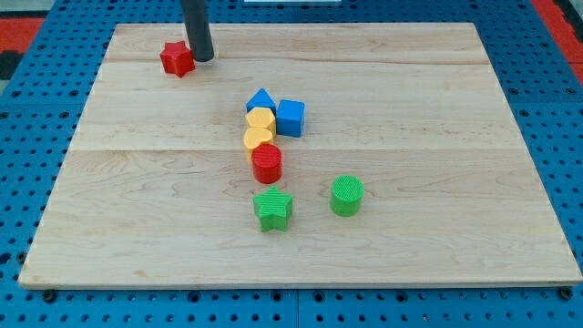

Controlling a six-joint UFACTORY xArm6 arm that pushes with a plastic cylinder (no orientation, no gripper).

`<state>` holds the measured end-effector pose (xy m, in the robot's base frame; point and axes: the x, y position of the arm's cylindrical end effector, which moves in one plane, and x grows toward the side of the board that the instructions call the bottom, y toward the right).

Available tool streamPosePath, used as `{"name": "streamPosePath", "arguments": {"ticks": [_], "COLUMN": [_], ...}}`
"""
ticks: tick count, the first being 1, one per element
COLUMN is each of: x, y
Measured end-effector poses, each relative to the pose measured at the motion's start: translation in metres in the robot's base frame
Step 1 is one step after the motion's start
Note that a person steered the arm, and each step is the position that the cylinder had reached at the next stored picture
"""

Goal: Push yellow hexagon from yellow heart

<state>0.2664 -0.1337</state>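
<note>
A pale wooden worktop (437, 182) fills most of the view, built from long planks, with seam lines running across from the view's left to the view's right. Light falls evenly on it, soft, no hard glare. Under and around it lies a blue pegboard surface (27, 164), dotted with rows of small holes, showing along the left, right and bottom edges. At the view's top, 2 corners show patches of red (560, 14).

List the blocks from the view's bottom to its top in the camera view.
green star → green cylinder → red cylinder → yellow heart → yellow hexagon → blue cube → blue triangle → red star, beside my tip.
</note>
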Motion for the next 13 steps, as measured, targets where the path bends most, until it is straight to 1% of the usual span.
{"name": "streamPosePath", "arguments": {"ticks": [3, 4, 5, 6, 7, 8, 9, 10, 11, 12, 13], "x": [0.001, 0.001, 0.003, 0.003, 0.016, 0.077, 0.090, 0.147, 0.141, 0.129, 0.126], "y": [-0.011, 0.004, 0.067, 0.067, 0.060, 0.043, 0.043, 0.055, 0.056, 0.097, 0.133]}}
